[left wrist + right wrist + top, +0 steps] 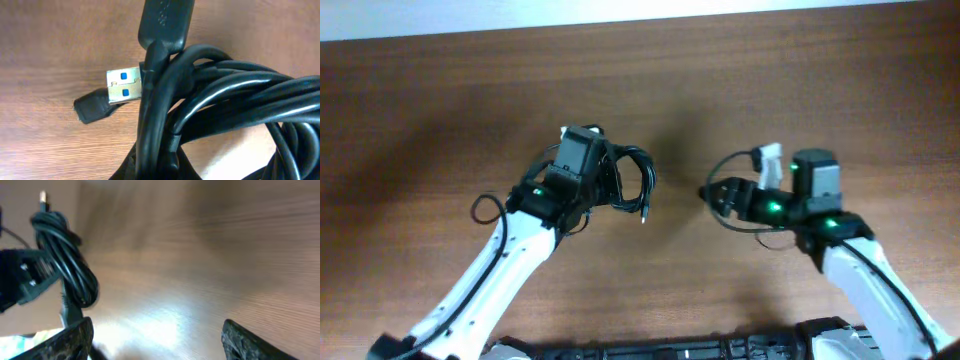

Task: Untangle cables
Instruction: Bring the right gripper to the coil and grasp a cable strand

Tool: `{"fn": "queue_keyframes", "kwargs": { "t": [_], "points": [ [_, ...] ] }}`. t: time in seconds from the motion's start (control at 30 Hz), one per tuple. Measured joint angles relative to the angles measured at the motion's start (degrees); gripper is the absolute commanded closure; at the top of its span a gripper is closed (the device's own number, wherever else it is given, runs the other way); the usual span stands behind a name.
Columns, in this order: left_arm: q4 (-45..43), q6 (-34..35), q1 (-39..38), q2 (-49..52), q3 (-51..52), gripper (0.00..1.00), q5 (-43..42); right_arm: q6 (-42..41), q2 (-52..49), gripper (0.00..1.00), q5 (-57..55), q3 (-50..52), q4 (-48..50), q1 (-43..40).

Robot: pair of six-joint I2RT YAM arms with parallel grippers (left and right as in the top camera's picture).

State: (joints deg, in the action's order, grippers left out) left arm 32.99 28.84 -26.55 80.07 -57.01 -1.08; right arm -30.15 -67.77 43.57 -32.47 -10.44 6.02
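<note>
The left fingers are clenched on the bundle of black cables, located centre-left over the counter. The coiled loops hang from the grip on the side facing the right arm. Whether they touch the counter surface cannot be determined. In the left wrist view the cords fill most of the frame, and a silver USB plug with a blue insert projects from the bundle. The right fingers are released, spread wide with nothing between them. They stand near the bundle without touching it.
</note>
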Motion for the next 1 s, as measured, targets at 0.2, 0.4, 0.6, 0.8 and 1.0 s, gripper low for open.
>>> {"fn": "queue_keyframes", "kwargs": {
  "t": [0.2,0.4,0.6,0.8,1.0],
  "points": [
    [0.1,-2.3,0.0,-2.1,0.0,1.00,2.2,-7.9,-6.9,0.36,0.9,-0.2,21.7,15.5],
    [0.2,10.0,0.0,-2.1,0.0,1.00,4.5,-13.4,-7.6,0.86,-10.3,-0.2,24.5,27.1],
    [4.3,11.5,0.1,-2.1,0.0,1.00,7.7,-16.4,-7.9,0.96,-14.3,-0.1,32.1,27.9],
    [-0.4,2.1,-1.1,-2.1,-0.1,1.00,4.0,-22.4,-8.0,0.96,-17.1,-0.1,34.0,27.9],
    [-1.1,-12.6,-3.7,-2.1,-0.2,1.00,-8.2,-23.7,-8.2,0.34,-21.6,-0.1,31.4,28.0]
  ]
}}
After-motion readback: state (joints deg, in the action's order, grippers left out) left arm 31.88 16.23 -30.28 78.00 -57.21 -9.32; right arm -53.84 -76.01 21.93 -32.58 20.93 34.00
